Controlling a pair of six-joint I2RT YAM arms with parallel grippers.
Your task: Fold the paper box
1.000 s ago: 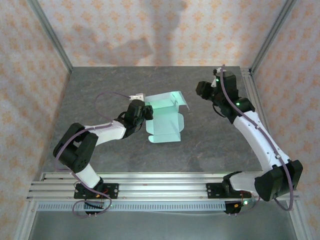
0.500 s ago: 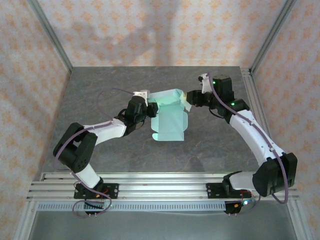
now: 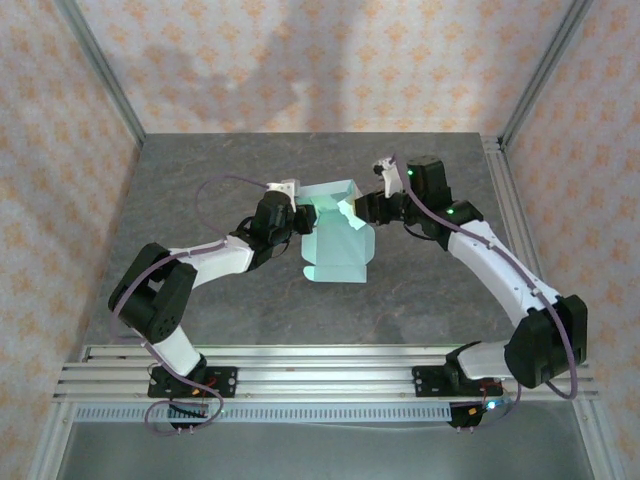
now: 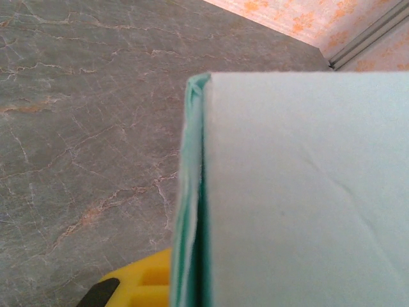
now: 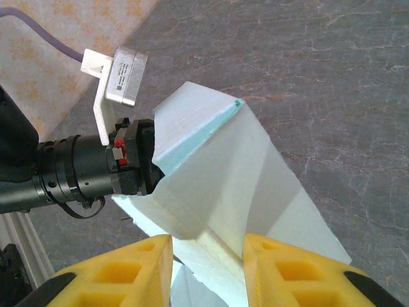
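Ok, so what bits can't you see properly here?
1. Left wrist view: the paper box is so close that it covers most of the left hand's fingers.
2. Right wrist view: the box fills the gap in the right hand, so whether it is pinching is unclear.
3. Top view: the box's tabs are too small to tell.

arms (image 3: 500, 270): 2, white links, black joints | cables (image 5: 41, 35): purple | fingers (image 5: 287, 268): yellow

Your table (image 3: 420, 290) is a dark grey, marble-veined slab. The mint paper box (image 3: 338, 252) sits around its middle, slightly toward the far edge; you can't tell how much of it rests flat. Aluminium rails (image 3: 320, 370) run along the near edge.
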